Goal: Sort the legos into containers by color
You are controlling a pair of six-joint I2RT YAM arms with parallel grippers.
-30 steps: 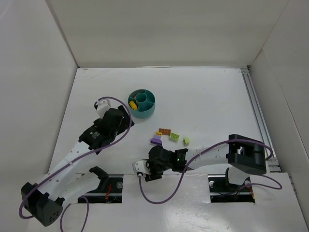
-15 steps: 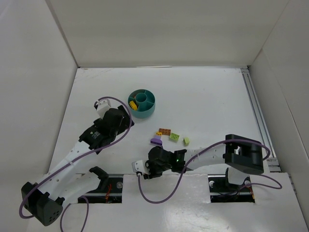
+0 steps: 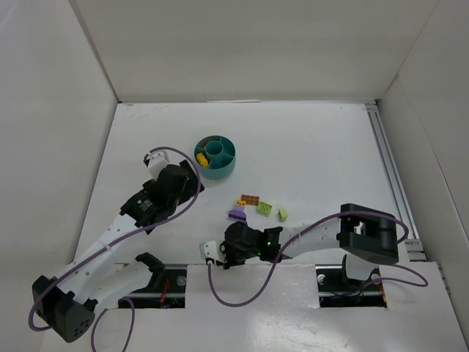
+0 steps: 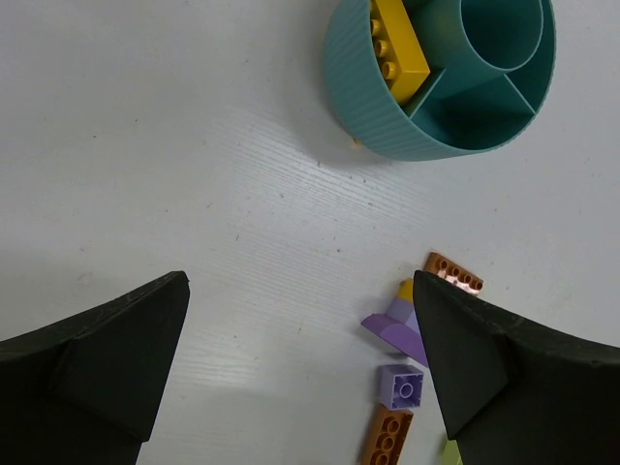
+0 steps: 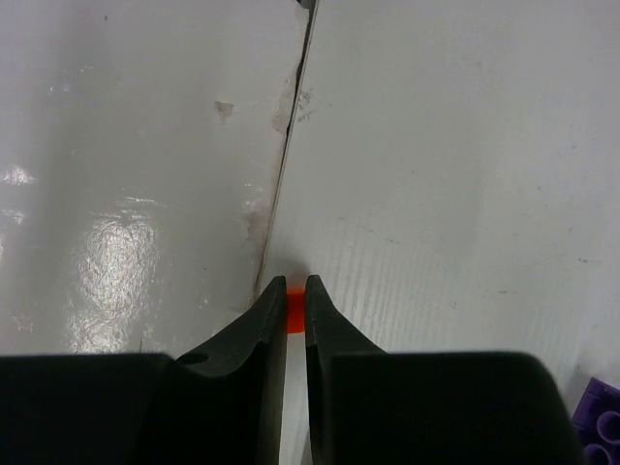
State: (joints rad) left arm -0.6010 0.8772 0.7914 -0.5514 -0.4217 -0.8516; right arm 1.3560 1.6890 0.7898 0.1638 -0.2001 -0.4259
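- Top external view: the teal dish [image 3: 220, 173] is seen standing on the white surface [image 3: 315, 147], left of centre, with the left hand [image 3: 189, 183] held just beside its near-left side.
- A yellow brick [image 4: 399, 44] is lodged in the dish's left ring section, tilted against the outer wall. Its long axis follows that wall, and its studs are turned outward toward it.
- The left hand is released: in the left wrist view its fingers [image 4: 116, 349] are spread wide above the bare surface, with nothing between them.
- A loose cluster [image 3: 256, 207] of bricks is laid between the dish and the right arm, well apart from the dish.
- In that cluster one brown brick [image 4: 453, 273] is pointed slantwise, while a second brown brick [image 4: 387, 436] is laid with its long axis running nearly straight toward the dish.
- A purple sloped piece [image 4: 392, 327] and a small lilac brick [image 4: 405, 387], its hollow underside upward, are set between those two.
- The right hand [image 5: 294, 284] is held low at the near edge of the surface, close to the cluster's near side.
- It is clenched on an orange-red brick [image 5: 295, 312]. Only a narrow strip of the brick is shown between the nearly closed fingers [image 5: 254, 339], so its long axis cannot be told.
- That brick is held at a seam [image 5: 281, 174] where the matte surface meets a glossy panel [image 5: 126, 194].
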